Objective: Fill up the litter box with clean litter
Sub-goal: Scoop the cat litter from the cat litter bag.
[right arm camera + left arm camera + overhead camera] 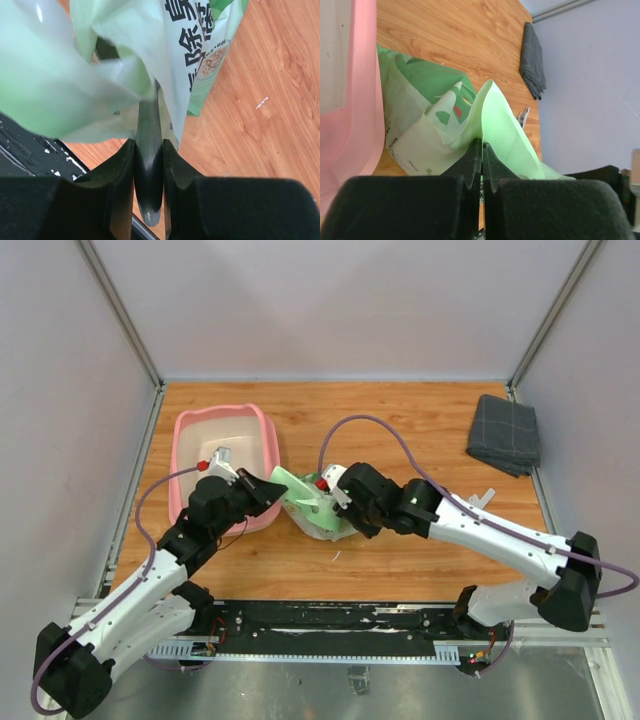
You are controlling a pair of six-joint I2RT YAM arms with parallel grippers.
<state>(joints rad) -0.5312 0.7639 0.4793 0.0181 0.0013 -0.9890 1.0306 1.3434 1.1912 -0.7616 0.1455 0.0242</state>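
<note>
The pink litter box point(262, 430), pale inside, sits at the back left; its rim point(362, 100) fills the left edge of the left wrist view. Just right of it stands a light green printed bag point(300, 502). My left gripper point(482, 146) is shut on a fold of the bag's upper edge point(495, 115). My right gripper point(148, 142) is shut on the dark grey scoop handle point(149, 170), which runs up into the bag's mouth point(125, 60). The scoop's bowl is hidden by the bag. The clean litter is hidden; no granules show.
A grey folded cloth point(505, 435) lies at the back right by the wall, also seen as the cloth point(532, 60) from the left wrist. A small pale object point(482, 500) lies near the right arm. A black rail point(320, 625) spans the near edge.
</note>
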